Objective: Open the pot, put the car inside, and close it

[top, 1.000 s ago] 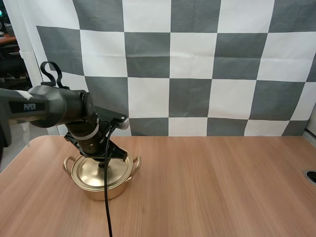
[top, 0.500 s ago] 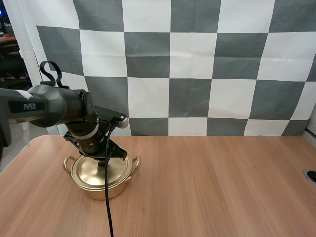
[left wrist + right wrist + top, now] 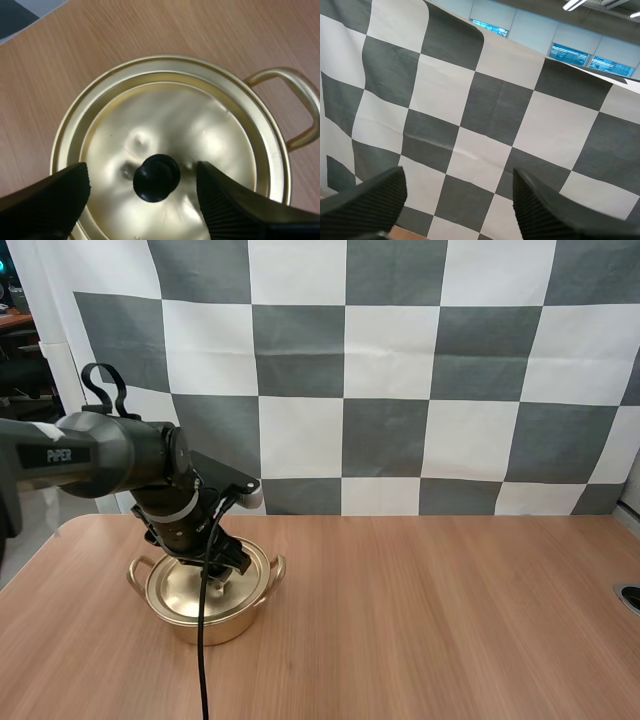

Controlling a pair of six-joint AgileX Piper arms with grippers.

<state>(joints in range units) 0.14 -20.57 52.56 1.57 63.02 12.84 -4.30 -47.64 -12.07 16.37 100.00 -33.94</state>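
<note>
A gold pot with two loop handles stands at the left of the wooden table, its lid seated on it. My left gripper hangs just above the lid. In the left wrist view the lid lies flat in the pot's rim, and the black knob sits between my left gripper's fingers, which stand wide apart and clear of it. One pot handle juts out beside the lid. My right gripper is open with nothing between its fingers, pointing at the backdrop.
The wooden table stretches bare to the right of the pot. A dark round fitting sits at the table's right edge. The table's left corner lies close behind the pot.
My left gripper's fingers have spread apart off the lid knob. The lid stays on the pot. The right gripper has not changed.
</note>
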